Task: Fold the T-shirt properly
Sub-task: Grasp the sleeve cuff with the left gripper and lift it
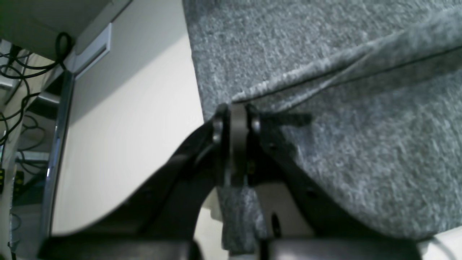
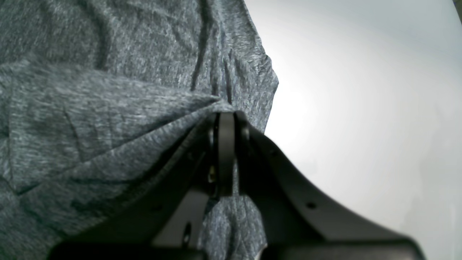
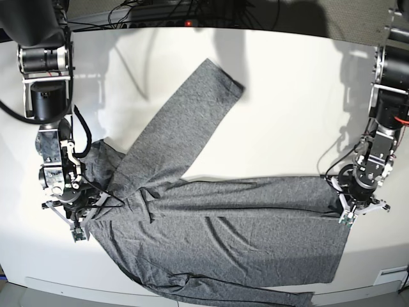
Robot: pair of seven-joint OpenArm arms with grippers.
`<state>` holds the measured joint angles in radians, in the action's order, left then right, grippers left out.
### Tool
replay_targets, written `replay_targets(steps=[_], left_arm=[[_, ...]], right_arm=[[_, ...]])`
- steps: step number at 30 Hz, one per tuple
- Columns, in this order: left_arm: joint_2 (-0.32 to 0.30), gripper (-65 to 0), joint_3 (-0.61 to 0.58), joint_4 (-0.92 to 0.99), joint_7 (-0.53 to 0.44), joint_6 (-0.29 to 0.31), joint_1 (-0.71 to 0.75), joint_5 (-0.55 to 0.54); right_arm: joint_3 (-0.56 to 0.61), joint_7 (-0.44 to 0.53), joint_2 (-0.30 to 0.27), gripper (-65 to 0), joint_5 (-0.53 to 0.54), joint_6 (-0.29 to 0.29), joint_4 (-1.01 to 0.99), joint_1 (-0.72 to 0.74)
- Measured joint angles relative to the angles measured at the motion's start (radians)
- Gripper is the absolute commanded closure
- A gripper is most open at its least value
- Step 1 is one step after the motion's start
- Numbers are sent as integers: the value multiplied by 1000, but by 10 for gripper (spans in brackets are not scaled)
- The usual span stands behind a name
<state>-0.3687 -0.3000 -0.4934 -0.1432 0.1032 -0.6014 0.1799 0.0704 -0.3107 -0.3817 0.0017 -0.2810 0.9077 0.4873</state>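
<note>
The heather-grey T-shirt [image 3: 217, 224] lies spread on the white table [image 3: 287, 109], its body across the lower middle. One long sleeve [image 3: 185, 121] runs diagonally up toward the back. On the base view's right, my left gripper [image 3: 344, 214] is shut on the T-shirt's side edge. The left wrist view shows its fingertips [image 1: 236, 112] pinched on a cloth fold [image 1: 325, 72]. My right gripper [image 3: 86, 217], on the base view's left, is shut on bunched cloth near the shoulder. Up close, that gripper [image 2: 225, 117] has wrinkled T-shirt fabric [image 2: 108, 108] drawn into its tips.
Black cables [image 3: 147, 16] run along the table's back edge, and more cables [image 1: 21, 72] hang beyond the table side near my left arm. The table's front edge [image 3: 64, 284] lies just below the shirt's lower hem.
</note>
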Motion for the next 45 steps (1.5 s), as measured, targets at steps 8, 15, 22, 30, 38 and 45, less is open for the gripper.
replay_targets(steps=[8, 15, 22, 30, 38, 45], left_arm=[[0, 0, 0, 0, 0, 0, 0, 0], [0, -91, 0, 0, -15, 0, 0, 0], [0, -166, 0, 0, -42, 0, 0, 0], [0, -166, 0, 1, -67, 0, -14, 161], [1, -166, 0, -2, 63, -43, -106, 10], [-7, -166, 0, -302, 385, -22, 11, -155]], right_arm=[[0, 8, 0, -9, 0, 0, 0, 0], [0, 74, 0, -319, -82, 0, 0, 0], [0, 76, -1, -319, -131, 49, 0, 0], [0, 76, 0, -319, -130, 48, 0, 0], [0, 63, 0, -318, -94, 49, 0, 0], [-3, -19, -55, -283, 28, 51, 23, -5]])
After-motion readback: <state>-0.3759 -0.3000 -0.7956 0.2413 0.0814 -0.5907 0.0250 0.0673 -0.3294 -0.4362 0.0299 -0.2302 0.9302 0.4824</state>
